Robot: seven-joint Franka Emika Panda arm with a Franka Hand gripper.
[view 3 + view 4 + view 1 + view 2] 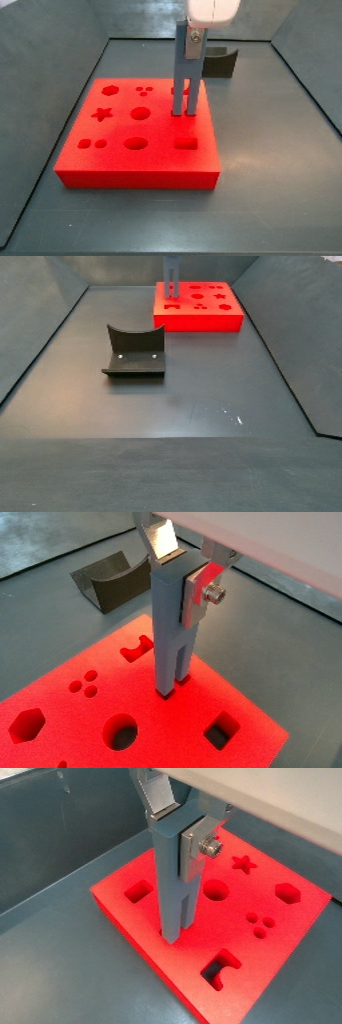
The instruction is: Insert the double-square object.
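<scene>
The double-square object [174, 632] is a tall grey-blue bar with a grooved, two-pronged lower half. It stands upright, also in a wrist view [178, 888] and a side view [187, 85]. My gripper [183, 567] is shut on its upper end, one silver finger [203, 584] flat against its side. Its lower end meets the red board [254, 702] near the board's right edge in a side view [134, 150] and seems sunk slightly into a hole. The hole itself is partly hidden by the bar. In the far side view the bar [168, 276] rises from the board [201, 318].
The board has other cut-outs: a round hole [214, 891], a square hole [138, 891], a star [243, 864], a hexagon [287, 893], three small dots [261, 921] and a notched slot [221, 968]. The fixture [134, 353] stands on the grey floor apart from the board. Grey walls enclose the floor.
</scene>
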